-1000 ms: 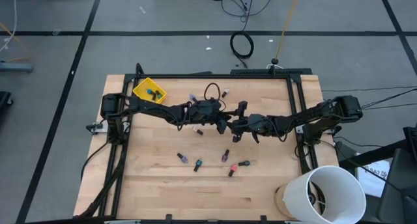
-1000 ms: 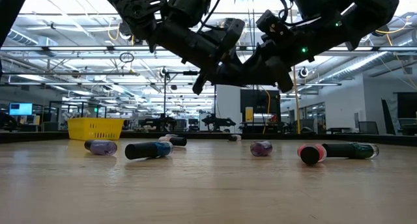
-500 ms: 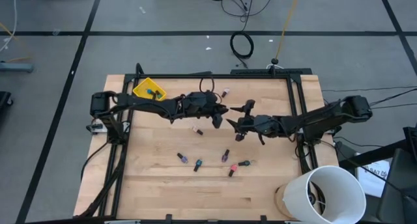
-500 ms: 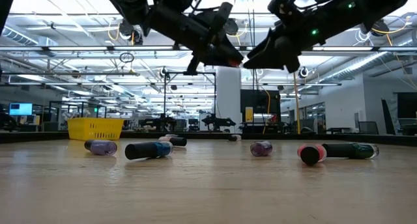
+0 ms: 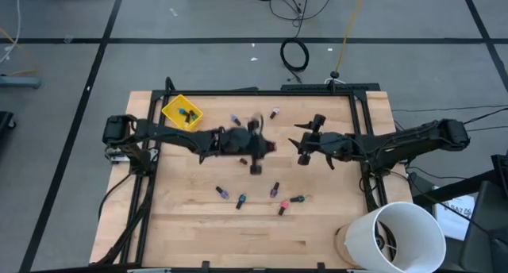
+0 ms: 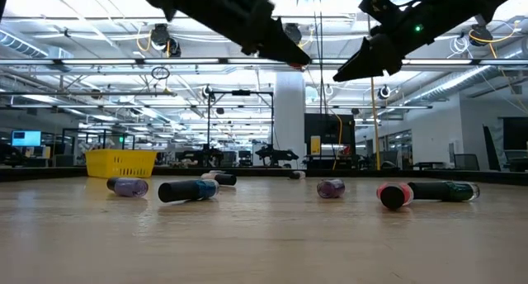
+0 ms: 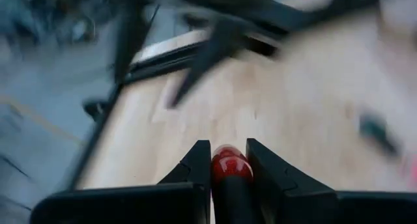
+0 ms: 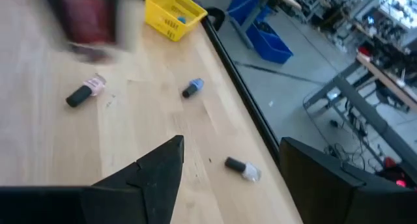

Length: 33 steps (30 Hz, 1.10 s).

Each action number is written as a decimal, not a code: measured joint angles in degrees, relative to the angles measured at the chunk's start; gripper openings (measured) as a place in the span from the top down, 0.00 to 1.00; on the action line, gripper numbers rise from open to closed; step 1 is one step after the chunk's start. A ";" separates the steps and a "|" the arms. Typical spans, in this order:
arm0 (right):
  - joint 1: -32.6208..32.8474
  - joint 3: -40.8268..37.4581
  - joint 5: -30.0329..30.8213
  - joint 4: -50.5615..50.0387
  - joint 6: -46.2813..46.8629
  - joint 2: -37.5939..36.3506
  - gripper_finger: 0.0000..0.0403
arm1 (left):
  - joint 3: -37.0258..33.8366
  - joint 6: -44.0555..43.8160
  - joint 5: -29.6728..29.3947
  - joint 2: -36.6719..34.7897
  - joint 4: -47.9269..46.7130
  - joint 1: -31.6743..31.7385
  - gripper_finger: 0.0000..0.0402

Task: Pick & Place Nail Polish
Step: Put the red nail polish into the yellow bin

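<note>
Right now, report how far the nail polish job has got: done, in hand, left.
Done: the yellow bin already holds at least one bottle. In hand: the left pincer is shut on a red bottle, above the table. The right pincer is open and empty. Left: five bottles lie near the front, and three more toward the back edge.

A light wooden tabletop (image 5: 182, 217) carries a small yellow bin (image 5: 182, 111) at its far left corner, scattered nail polish bottles (image 5: 240, 200) lying on their sides, and a white bucket (image 5: 395, 235) at the near right corner.
</note>
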 joint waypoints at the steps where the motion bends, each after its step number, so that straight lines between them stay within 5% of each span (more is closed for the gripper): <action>1: -0.29 -0.02 0.00 -0.46 0.46 -0.42 0.41 | 0.00 5.25 -2.14 0.08 -1.10 -1.41 0.87; 7: -1.47 -0.02 -0.02 -1.20 1.36 -0.94 0.43 | -0.04 28.81 -17.54 0.38 -6.16 -8.25 0.87; 17: -4.44 -3.55 -0.34 1.42 3.76 -0.94 0.44 | -0.04 38.40 -26.43 0.36 0.80 -16.18 0.87; 25: -8.95 -6.82 -19.89 6.45 5.38 -5.41 0.44 | -2.28 25.04 -24.55 -4.46 -5.01 -14.70 0.87; 33: -10.78 -10.84 -23.78 8.25 6.60 -12.77 0.46 | -20.79 18.15 -12.65 -18.10 16.37 -10.26 0.87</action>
